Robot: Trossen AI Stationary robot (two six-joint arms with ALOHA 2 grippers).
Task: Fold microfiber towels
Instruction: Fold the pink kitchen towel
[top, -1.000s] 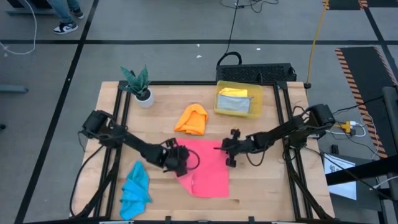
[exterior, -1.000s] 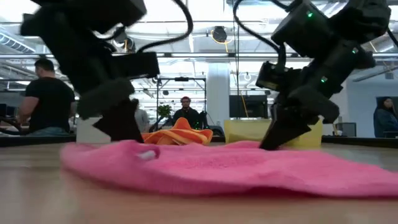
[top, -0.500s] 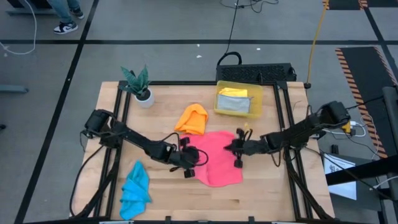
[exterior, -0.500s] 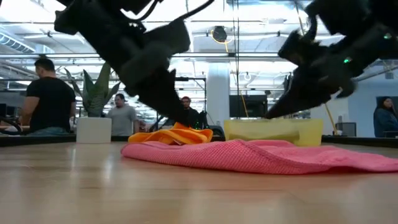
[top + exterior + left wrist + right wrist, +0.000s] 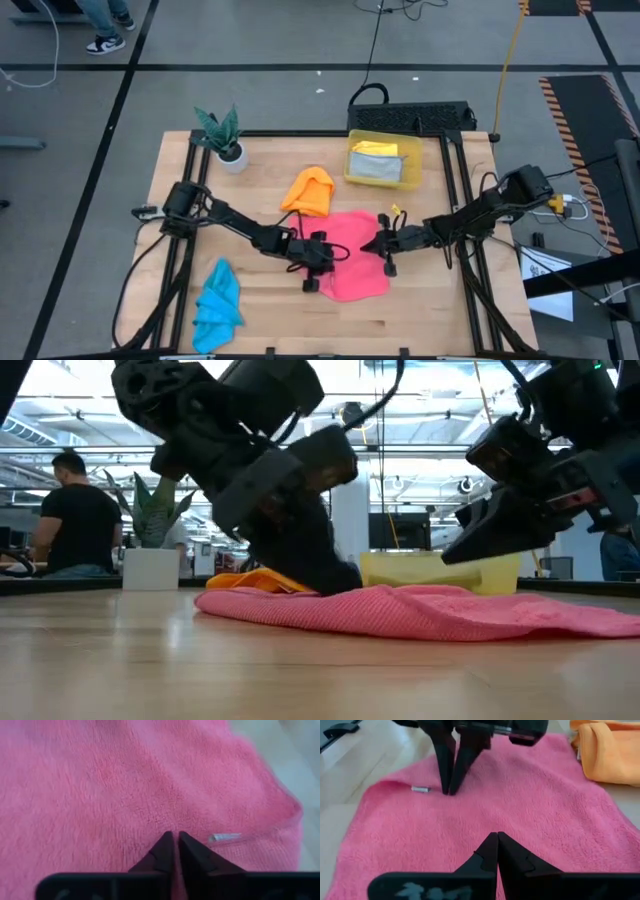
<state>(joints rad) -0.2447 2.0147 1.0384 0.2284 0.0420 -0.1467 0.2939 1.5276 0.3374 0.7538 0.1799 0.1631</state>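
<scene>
Pink towel (image 5: 352,262) lies spread out, apparently; both clenched grippers, left (image 5: 318,262) and right (image 5: 386,245), should straighten and flatten it.

Even overhead light is falling on the table (image 5: 270,305); ceiling lamps are glaring in the low view, and the near arms are blurring.

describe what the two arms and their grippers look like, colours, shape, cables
Both arms are black and slim, built of jointed segments, with black cables looping along them. The left gripper and right gripper each end in two dark, flat fingers tapering to points, mounted on a black crossbar. Green indicator lights glow on the right arm's housing in the low view.
</scene>
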